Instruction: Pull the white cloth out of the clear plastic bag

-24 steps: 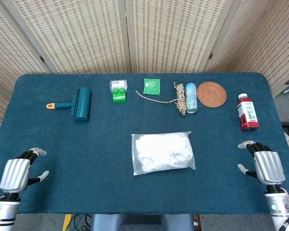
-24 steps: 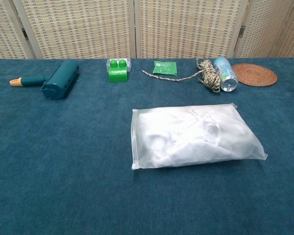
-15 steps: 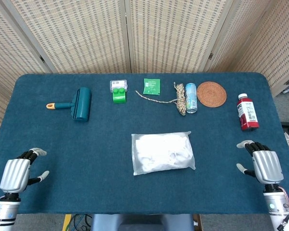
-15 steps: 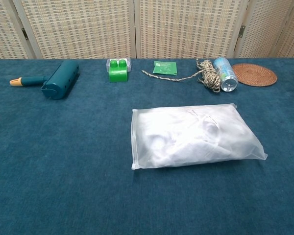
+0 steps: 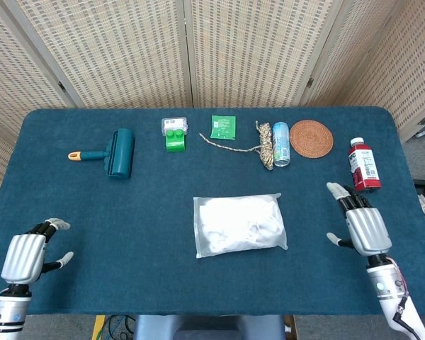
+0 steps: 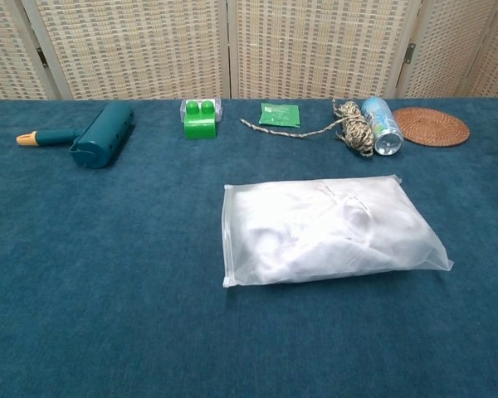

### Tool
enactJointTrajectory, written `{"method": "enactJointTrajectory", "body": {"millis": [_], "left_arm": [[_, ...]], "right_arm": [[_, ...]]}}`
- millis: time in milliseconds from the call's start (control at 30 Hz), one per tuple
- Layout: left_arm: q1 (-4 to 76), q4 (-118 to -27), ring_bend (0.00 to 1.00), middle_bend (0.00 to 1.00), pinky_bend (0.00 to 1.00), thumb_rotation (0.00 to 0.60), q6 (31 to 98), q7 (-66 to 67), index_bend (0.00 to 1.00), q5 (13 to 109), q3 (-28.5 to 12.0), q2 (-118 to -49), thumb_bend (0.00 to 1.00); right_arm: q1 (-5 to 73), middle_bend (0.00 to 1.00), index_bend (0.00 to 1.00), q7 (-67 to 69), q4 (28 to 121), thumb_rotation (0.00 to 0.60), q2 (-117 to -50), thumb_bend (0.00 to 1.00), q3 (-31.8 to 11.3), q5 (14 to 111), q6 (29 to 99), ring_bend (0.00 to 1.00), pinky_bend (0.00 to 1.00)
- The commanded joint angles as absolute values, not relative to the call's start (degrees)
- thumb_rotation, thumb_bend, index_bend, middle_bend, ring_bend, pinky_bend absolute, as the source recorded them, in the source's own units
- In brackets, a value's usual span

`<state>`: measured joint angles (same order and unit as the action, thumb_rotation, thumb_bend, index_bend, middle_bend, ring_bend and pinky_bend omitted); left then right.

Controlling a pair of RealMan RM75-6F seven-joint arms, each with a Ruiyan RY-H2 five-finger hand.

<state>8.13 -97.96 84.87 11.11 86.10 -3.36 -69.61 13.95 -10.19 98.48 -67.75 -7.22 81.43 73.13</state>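
The clear plastic bag (image 5: 239, 225) lies flat at the middle of the blue table (image 5: 149, 205), with the white cloth (image 5: 242, 221) bunched inside it. In the chest view the bag (image 6: 328, 228) and the cloth (image 6: 315, 224) fill the centre, and no hand shows there. My left hand (image 5: 27, 253) hovers near the front left corner, fingers apart, holding nothing. My right hand (image 5: 359, 223) is at the front right, fingers stretched forward, empty, well to the right of the bag.
Along the far edge lie a teal lint roller (image 5: 113, 152), a green block (image 5: 174, 136), a green packet (image 5: 223, 127), a rope bundle (image 5: 264, 145), a can (image 5: 280, 144) and a woven coaster (image 5: 311, 137). A red bottle (image 5: 364, 166) lies just beyond my right hand.
My right hand has moved forward and left toward the bag, its fingers stretching out. The left hand, bag and cloth have stayed put.
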Motion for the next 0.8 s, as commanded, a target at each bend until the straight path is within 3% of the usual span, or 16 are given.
{"method": "enactJointTrajectory", "body": {"millis": [33, 267, 800], "left_arm": [[8.1, -97.7, 0.42, 0.35, 0.63, 0.6, 84.9, 10.9, 0.38, 86.2, -3.3, -69.7, 0.05], [8.0, -97.0, 0.42, 0.35, 0.63, 0.6, 85.1, 10.2, 0.38, 86.2, -3.2, -70.1, 0.05], [7.8, -96.0, 0.42, 0.35, 0.63, 0.6, 85.1, 9.4, 0.38, 86.4, -3.0, -70.8, 0.05]], "right_arm": [[16.5, 0.05, 0.0, -13.5, 100.0, 0.6, -68.5, 0.0, -8.2, 79.5, 70.1, 0.01, 0.18], [20.8, 0.0, 0.0, -20.3, 102.2, 0.6, -70.7, 0.0, -9.2, 75.8, 65.7, 0.0, 0.14], [28.2, 0.0, 0.0, -29.2, 101.2, 0.6, -77.7, 0.0, -8.5, 68.8, 59.0, 0.0, 0.14]]}}
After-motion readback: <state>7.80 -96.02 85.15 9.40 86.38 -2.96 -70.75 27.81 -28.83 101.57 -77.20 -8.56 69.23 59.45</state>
